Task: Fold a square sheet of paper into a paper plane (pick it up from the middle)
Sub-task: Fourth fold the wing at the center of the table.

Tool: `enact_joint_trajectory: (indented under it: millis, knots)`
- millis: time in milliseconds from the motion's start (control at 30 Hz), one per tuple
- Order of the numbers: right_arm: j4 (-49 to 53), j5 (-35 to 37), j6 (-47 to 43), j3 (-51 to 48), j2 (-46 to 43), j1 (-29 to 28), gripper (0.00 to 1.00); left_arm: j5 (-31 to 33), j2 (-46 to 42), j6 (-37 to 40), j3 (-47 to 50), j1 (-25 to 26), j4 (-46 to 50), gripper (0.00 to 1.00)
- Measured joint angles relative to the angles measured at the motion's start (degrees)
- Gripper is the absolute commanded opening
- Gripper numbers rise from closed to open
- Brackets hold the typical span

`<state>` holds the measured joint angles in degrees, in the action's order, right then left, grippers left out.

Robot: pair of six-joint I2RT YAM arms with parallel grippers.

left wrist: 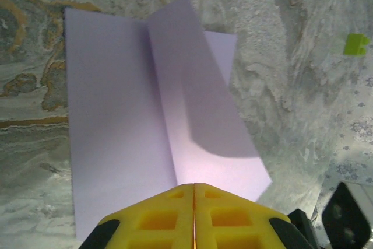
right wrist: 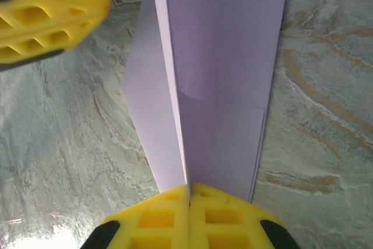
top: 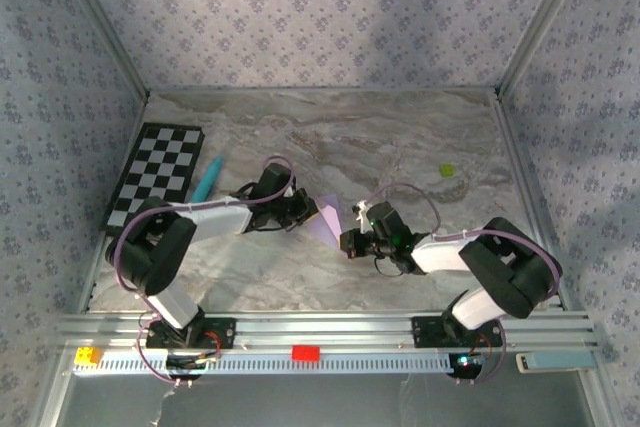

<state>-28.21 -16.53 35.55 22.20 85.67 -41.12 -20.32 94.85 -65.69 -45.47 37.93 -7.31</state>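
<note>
**Soft light above, blur up close**

We find the worktop (top: pixel 330 127) evenly lit from overhead, dim bands shading the back wall (top: pixel 320 17). In our left wrist view a rounded grey shadow lies on the sheet of paper (left wrist: pixel 116 115), and the left pincer (left wrist: pixel 193 188) blurs in the right one. Glare whitens the right wrist view's lower left corner.

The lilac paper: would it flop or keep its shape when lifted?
Probably floppy: the square sheet of paper is thin. Its centre crease likely stiffens it lengthwise, since one flap stands up. It looks light; pinched by the right gripper, it might tear if pulled hard.
</note>
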Motion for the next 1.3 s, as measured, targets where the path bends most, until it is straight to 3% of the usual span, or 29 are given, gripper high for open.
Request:
enact_joint_trajectory:
  millis: [433,1300]
  knots:
    - [-1.6,-1.7,2.4,-0.5,1.2,1.0,0.0,-0.9,4.6,-0.2,-1.3,0.8,-0.5,0.04]
    - [-1.6,-3.1,3.5,-0.6,1.2,3.0,0.0,-0.9,5.6,-0.2,0.7,0.8,-1.2,0.01]
